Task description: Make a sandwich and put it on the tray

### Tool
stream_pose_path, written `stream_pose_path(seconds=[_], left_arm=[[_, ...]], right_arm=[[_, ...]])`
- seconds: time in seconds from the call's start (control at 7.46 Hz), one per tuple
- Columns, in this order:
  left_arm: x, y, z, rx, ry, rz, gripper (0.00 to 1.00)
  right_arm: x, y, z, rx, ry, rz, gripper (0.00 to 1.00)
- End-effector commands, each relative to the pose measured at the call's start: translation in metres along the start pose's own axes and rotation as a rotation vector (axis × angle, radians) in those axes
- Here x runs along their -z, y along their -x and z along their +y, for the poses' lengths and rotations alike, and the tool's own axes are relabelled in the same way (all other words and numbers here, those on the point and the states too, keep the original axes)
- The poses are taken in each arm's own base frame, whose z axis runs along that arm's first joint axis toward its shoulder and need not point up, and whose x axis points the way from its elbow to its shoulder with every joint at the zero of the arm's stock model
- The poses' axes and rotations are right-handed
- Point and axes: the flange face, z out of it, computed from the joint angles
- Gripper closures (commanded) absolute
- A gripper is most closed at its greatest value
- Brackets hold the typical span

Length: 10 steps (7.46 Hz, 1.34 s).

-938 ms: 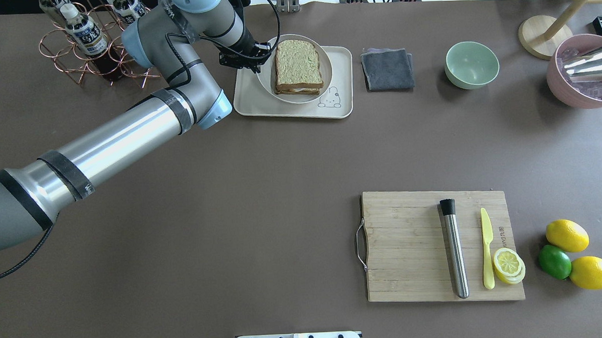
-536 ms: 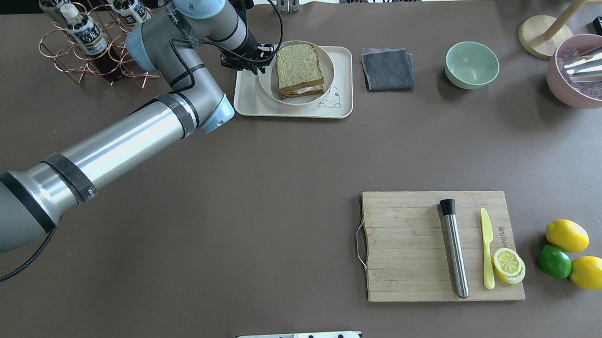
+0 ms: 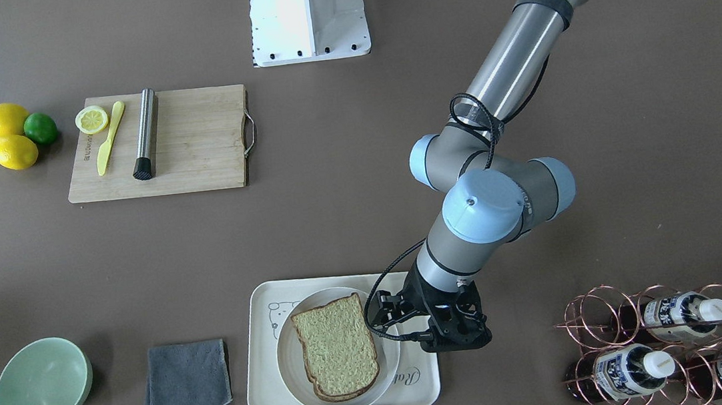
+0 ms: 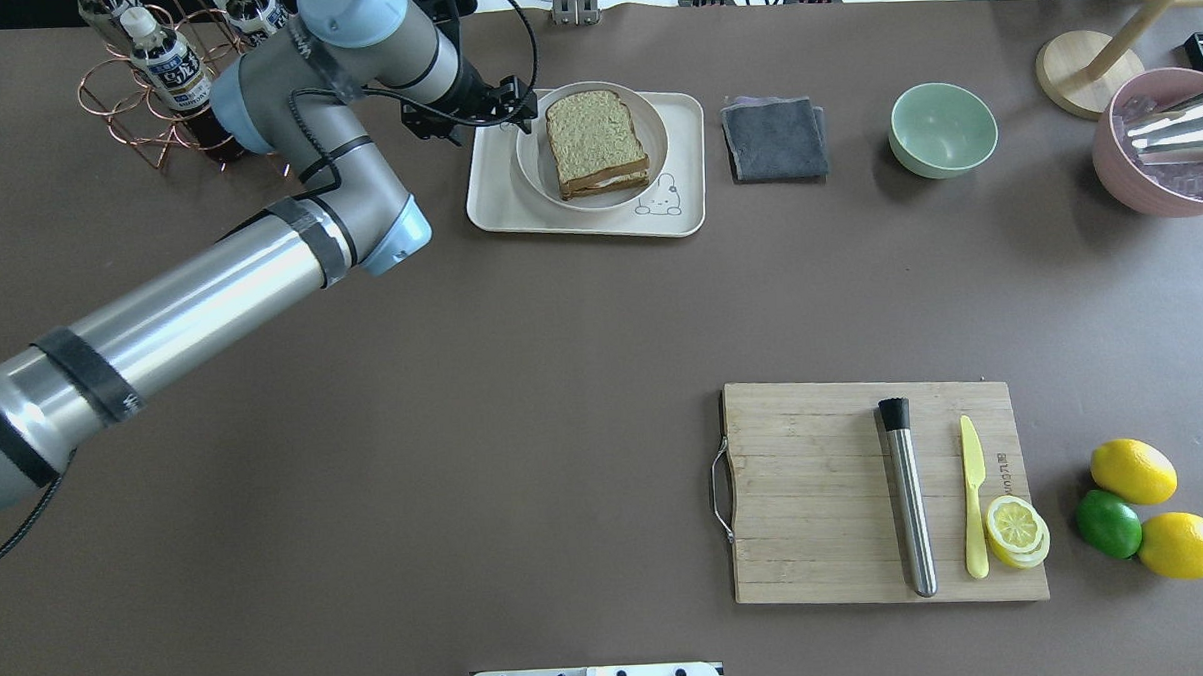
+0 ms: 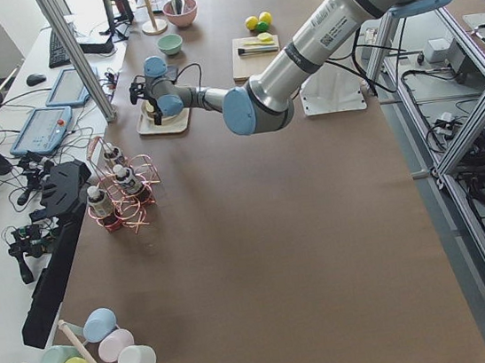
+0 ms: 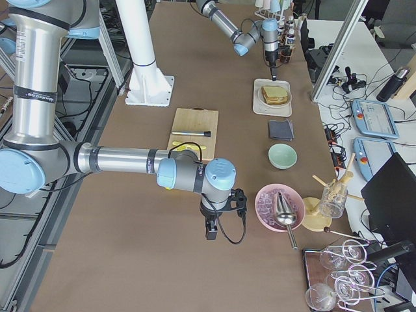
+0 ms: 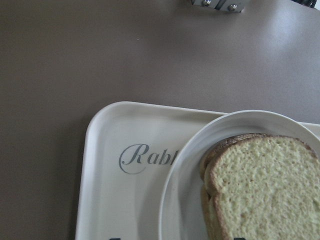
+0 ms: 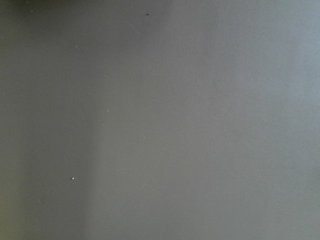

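The sandwich (image 4: 596,141), on its round white plate (image 4: 657,136), now rests flat about the middle of the tray (image 4: 487,207). A moment ago the plate was gripped by its rim and carried raised above the tray. It has since been set down and let go. The left end effector (image 4: 525,108) has been drawn back off the rim to the tray's script end, near the plate but apart from it. The placing step is therefore judged done, with only the retreat left.

Nothing is held by the left end effector. Two dark fingertips (image 7: 113,238) are glimpsed set apart at the bottom edge of the left wrist view, so it is probably spread.

Well apart from the tray, the right end effector (image 6: 208,233) is hung high over the counter (image 4: 465,433), and nothing is seen to be touched. Whether it is spread or pressed together cannot be told.
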Motion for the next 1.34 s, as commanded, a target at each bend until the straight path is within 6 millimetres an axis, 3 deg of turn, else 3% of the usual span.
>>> stream_pose_path(seconds=[0.0, 0.13, 0.27, 0.4, 0.54, 0.8, 0.94, 1.21], left_arm=[[0.064, 0.092, 0.052, 0.008, -0.009, 0.007, 0.01], [0.090, 0.109, 0.081, 0.018, 0.047, 0.013, 0.01], [0.117, 0.143, 0.113, 0.011, 0.044, 0.022, 0.01], [0.147, 0.189, 0.145, -0.023, 0.045, 0.011, 0.01], [0.178, 0.254, 0.172, -0.097, 0.064, -0.025, 0.01], [0.256, 0.392, 0.173, -0.234, 0.087, -0.068, 0.01], [0.287, 0.456, 0.184, -0.299, 0.086, -0.120, 0.01], [0.352, 0.541, 0.169, -0.395, 0.158, -0.245, 0.01]], right_arm=[[-0.003, -0.002, -0.001, -0.001, 0.005, -0.002, 0.00], [-0.002, -0.002, -0.002, -0.002, 0.002, -0.003, 0.00], [-0.003, -0.001, -0.002, -0.001, 0.003, -0.003, 0.00], [-0.003, -0.002, 0.000, -0.003, 0.004, -0.005, 0.00], [-0.004, -0.003, 0.001, -0.005, 0.007, -0.006, 0.00], [-0.005, -0.003, 0.001, -0.004, 0.008, -0.006, 0.00], [-0.005, -0.003, 0.002, -0.006, 0.008, -0.006, 0.00], [-0.004, -0.003, 0.001, -0.005, 0.008, -0.001, 0.00]])
